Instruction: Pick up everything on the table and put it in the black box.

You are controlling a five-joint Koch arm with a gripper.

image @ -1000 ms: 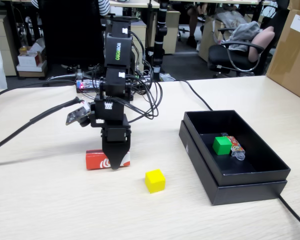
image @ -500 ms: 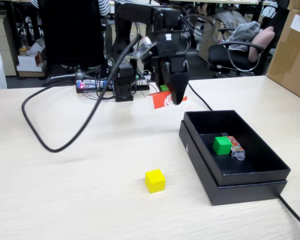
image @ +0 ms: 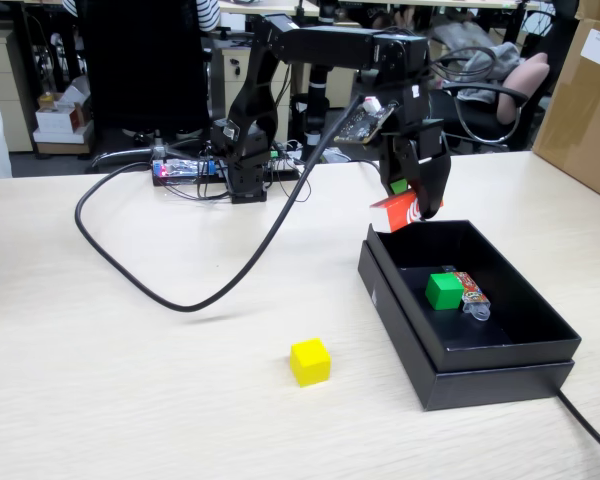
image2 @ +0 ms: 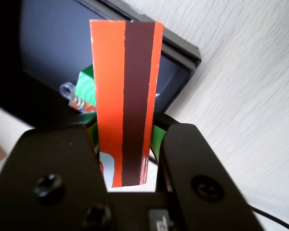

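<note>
Arm [image: 310, 45]: reaches from its base at the far side of the counter [image: 130, 400] out to the right in the fixed view, wrist bent down.

Fingers [image: 412, 210]: clamped on the red block [image: 396, 213]; in the wrist view the two black jaws press the block's sides, with the block [image2: 125, 96] sticking out between them.

Red block: held clear of the counter, tilted, over the far-left corner of the black box [image: 500, 370] at its far end in the fixed view. White swirl marks show on its face there. The wrist view shows an orange-red face with a dark stripe down its length.

Black box: sits on the right part of the counter, open top, stepped double rim. Its rim [image2: 183, 45] also shows in the wrist view, behind the block.

Green cube [image: 444, 290]: lies inside the box, on its floor, towards the middle. A bit of green [image2: 86, 89] peeks past the block in the wrist view.

Patterned tube [image: 470, 292]: inside the box, just beside the green cube on its right, clear end towards the camera.

Yellow cube [image: 310, 361]: on the counter, to the left of the box and apart from it, well below the fingers.

Cable [image: 180, 300]: a thick black loop lies across the counter from the arm to the left.

Carton [image: 585, 100]: brown, at the right edge, behind the box.
</note>
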